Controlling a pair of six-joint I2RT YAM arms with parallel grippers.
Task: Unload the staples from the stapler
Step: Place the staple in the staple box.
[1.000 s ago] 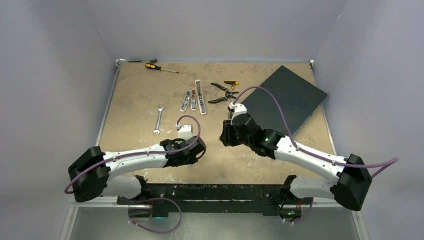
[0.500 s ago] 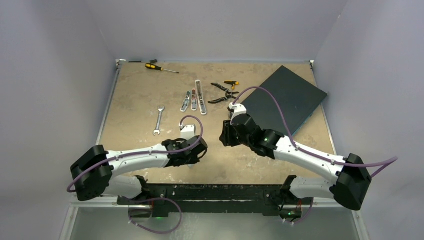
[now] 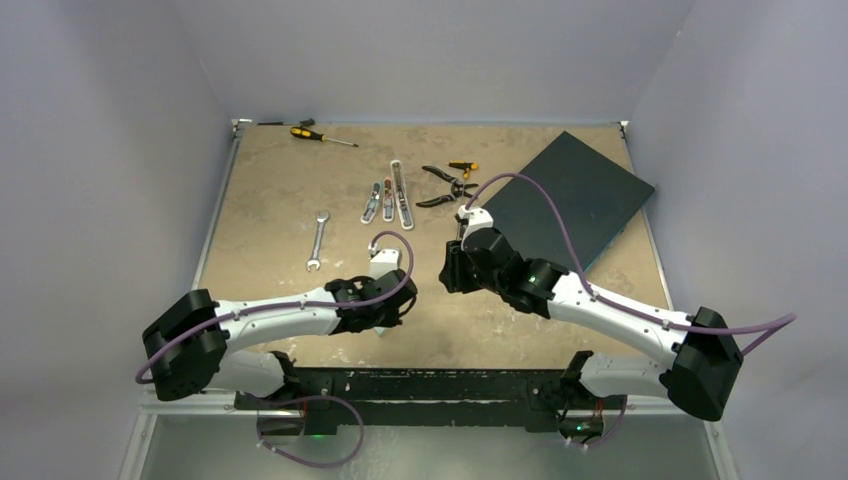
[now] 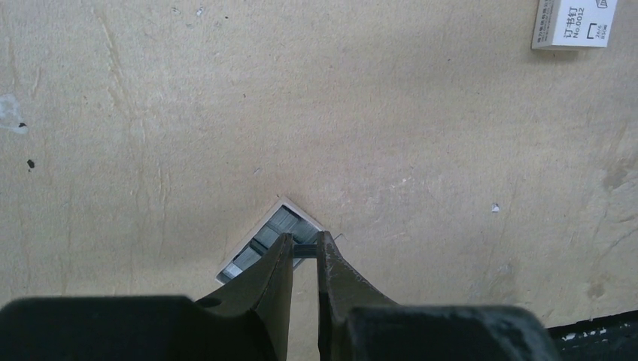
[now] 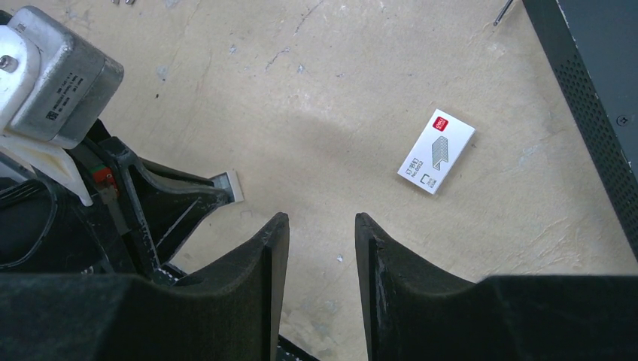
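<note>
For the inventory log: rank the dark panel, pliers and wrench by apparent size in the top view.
Largest: the dark panel. Then the pliers and the wrench, too alike in length to rank.

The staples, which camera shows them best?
Left wrist view: the staples show close up, pinched in the left gripper. The right wrist view shows only a corner of their white tray; the top view hides them under the left arm.

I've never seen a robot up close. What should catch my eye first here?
Near the front of the table, the left pincer is shut on a tiny silvery strip of staples, right at a small white tray. The right pincer hangs open beside it, near a white staple box. A dark slab fills the far right corner.
</note>
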